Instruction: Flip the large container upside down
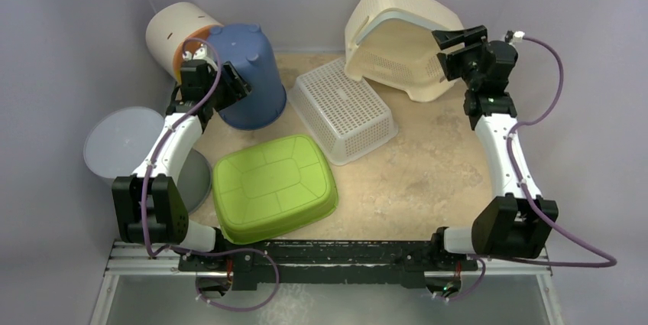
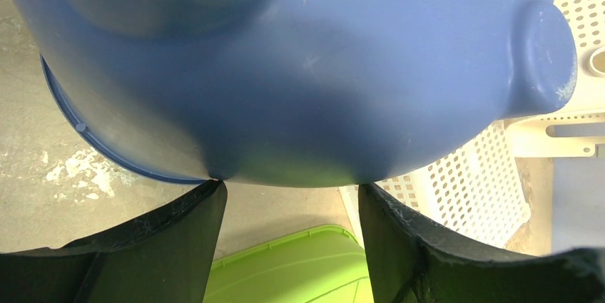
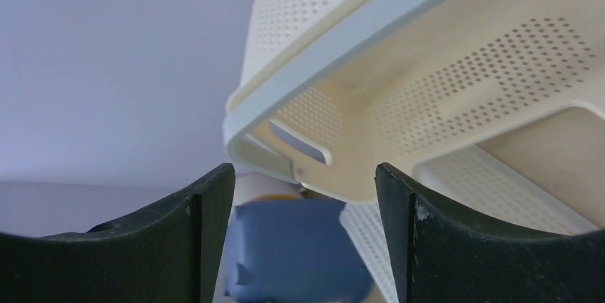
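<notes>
Mid-flip: big cream basket (image 1: 393, 34) at far right of desk (image 1: 428, 164), tipped up on edge, not yet mouth-down. Right pincer (image 1: 452, 51) spread at rim, grasping nothing. Left pincer (image 1: 235, 84) spread too, just beside blue bucket (image 1: 248, 73). Next, prob.: nudge rim further over.

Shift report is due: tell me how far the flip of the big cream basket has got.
Done: the cream laundry basket is tipped up on edge, inside showing. In hand: the right pincer stands open at its rim. Left: roll it over until the rim lies flat on the table.
</notes>
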Motion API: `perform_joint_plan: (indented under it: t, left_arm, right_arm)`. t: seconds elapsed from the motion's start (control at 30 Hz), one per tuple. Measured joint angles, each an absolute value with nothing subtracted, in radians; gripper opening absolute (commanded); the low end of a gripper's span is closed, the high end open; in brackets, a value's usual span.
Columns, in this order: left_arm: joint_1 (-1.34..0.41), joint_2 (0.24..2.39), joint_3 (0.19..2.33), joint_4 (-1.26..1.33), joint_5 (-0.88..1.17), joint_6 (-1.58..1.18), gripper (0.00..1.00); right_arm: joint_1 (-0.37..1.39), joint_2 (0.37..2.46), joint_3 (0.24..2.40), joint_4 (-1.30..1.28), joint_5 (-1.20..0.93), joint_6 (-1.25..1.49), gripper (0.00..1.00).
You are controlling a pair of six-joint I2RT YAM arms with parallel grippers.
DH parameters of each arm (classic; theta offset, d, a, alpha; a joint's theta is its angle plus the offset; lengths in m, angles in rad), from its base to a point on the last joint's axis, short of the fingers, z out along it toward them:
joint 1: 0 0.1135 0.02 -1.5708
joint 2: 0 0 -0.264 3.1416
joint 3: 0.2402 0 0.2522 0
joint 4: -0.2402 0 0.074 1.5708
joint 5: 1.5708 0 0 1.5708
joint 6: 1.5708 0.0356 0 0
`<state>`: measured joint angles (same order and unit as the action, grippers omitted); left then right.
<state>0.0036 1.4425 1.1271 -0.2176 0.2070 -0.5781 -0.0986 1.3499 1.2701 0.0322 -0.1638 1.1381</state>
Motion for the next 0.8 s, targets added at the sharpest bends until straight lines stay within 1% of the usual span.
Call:
perform_joint_plan:
  t: [0.17, 0.33, 0.5, 0.67, 0.8]
  left_arm:
    - [0.004, 1.443, 1.128, -0.219, 0.210, -0.578, 0.67]
    - [0.004, 1.443, 1.135, -0.229, 0.213, -0.559, 0.67]
    - [0.004, 1.442, 1.137, -0.234, 0.213, -0.556, 0.67]
    - [0.004, 1.442, 1.137, -0.234, 0.213, -0.556, 0.67]
    - [0.004, 1.442, 1.137, -0.234, 0.212, -0.555, 0.67]
  right_arm:
    - [-0.088, 1.400, 1.240, 0.231, -0.147, 1.295, 0.74]
    - [-0.064, 1.513, 1.258, 0.345, -0.143, 1.391, 0.73]
    - [-0.039, 1.574, 1.258, 0.380, -0.121, 1.446, 0.69]
    - [-0.033, 1.621, 1.264, 0.524, -0.116, 1.481, 0.65]
    - [-0.033, 1.682, 1.293, 0.606, -0.116, 1.502, 0.57]
